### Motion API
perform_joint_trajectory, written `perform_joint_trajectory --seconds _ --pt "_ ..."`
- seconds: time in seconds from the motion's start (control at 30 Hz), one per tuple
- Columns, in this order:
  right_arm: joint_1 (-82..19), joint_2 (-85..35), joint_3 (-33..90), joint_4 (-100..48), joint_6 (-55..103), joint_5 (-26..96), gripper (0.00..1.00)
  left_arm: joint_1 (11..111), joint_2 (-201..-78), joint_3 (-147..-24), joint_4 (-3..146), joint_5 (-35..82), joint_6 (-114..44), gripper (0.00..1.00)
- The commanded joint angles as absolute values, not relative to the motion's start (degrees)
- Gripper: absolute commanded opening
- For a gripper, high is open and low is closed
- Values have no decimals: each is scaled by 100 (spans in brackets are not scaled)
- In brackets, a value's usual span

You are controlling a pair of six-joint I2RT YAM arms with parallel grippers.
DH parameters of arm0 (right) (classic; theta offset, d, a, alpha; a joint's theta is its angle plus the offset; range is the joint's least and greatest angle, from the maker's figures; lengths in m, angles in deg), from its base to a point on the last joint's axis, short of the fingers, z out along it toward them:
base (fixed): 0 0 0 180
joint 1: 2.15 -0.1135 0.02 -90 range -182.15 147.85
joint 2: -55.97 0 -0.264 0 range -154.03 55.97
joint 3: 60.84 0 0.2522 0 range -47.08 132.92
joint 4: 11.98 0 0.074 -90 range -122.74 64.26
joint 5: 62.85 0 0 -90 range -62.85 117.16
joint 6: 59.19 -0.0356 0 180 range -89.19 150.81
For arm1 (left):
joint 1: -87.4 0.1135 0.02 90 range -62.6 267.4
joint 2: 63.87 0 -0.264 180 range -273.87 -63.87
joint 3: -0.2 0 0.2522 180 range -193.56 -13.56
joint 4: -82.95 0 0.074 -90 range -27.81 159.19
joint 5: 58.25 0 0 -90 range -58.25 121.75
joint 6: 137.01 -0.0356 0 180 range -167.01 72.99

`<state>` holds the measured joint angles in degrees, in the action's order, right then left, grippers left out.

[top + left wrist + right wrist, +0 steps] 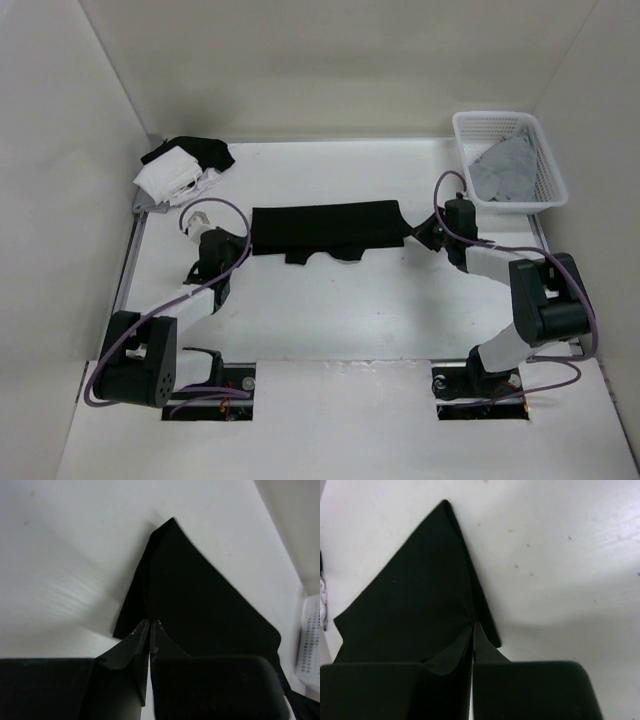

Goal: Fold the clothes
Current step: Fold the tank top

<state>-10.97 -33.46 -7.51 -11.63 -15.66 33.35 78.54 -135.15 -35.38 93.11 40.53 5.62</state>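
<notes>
Tally of everything on one white surface (330, 310)
One black garment (325, 228) at centre frame; one white-and-black pile (182, 168) of clothes at upper left; one white basket (495, 116) at upper right, with one grey garment (503, 168) inside; two arms, left arm (150, 345) at lower left, right arm (530, 300) at lower right; two claws, left claw (150, 625) and right claw (473, 627), one per arm.

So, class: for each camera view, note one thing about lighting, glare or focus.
Top view: soft even light, yet the black shorts read as a flat dark shape. Left wrist view: a bright glare patch on the table; the left gripper's fingers are dark and soft-edged. Right wrist view: a broad pale sheen at right; the right gripper's fingers equally dim.
</notes>
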Motion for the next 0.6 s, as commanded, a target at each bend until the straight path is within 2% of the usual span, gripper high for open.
perform_joint_trajectory --seconds 0.0,0.17,0.23,0.37,0.47,0.57 --pt "-1133 -3070 -1068 -421 -1682 3120 1 7804 -13243 -3124 9678 4098 608 0" --pt "-1186 -3087 -1560 -210 -1796 3085 2 7821 -13189 -2754 9679 4090 678 2" --pt "-1247 -2921 -1745 -175 -1849 3128 6 7857 -13146 -2657 9617 4072 705 5" --pt "-1353 -2438 -1869 -359 -1683 3085 34 8006 -12585 -2516 9328 4115 827 21" --pt "-1362 -2392 -1738 -333 -1717 2979 46 7630 -12057 -2770 9064 4378 872 22" --pt "-1362 -2944 -1326 -315 -1708 3242 49 6507 -12169 -3314 9037 5132 802 24"
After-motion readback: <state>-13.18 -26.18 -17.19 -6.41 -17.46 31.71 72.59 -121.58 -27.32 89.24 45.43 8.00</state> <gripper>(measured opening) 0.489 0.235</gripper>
